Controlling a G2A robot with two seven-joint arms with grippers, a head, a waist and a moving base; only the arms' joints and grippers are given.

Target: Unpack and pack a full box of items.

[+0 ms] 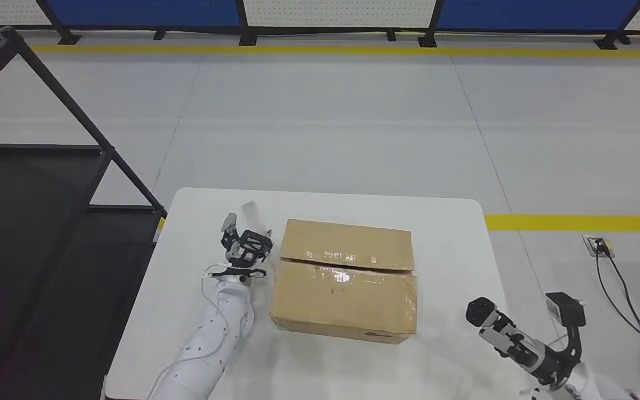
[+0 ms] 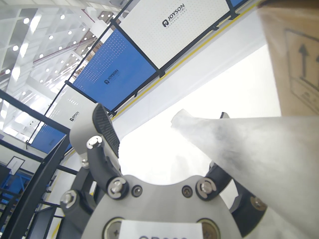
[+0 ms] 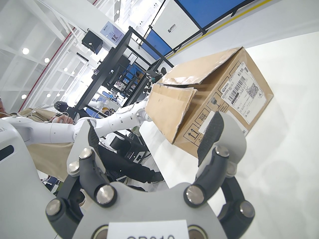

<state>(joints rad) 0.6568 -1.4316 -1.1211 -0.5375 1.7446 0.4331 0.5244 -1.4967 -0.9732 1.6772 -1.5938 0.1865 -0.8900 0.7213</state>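
White left arm (image 1: 215,335) is stretched forward, its grey-and-black left hand (image 1: 243,245) spread open, and the right hand (image 3: 152,133) sits back on the right, jaws wide apart too.

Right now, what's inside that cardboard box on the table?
The box has both top flaps folded down, meeting along the middle. One flap sits slightly ajar, but the gap shows only darkness. Whatever it holds is covered.

The top view looks down on the cardboard box (image 1: 345,280) from above. The 2 wrist views look upward, low beside the box, at opposite ends; all 3 share it.
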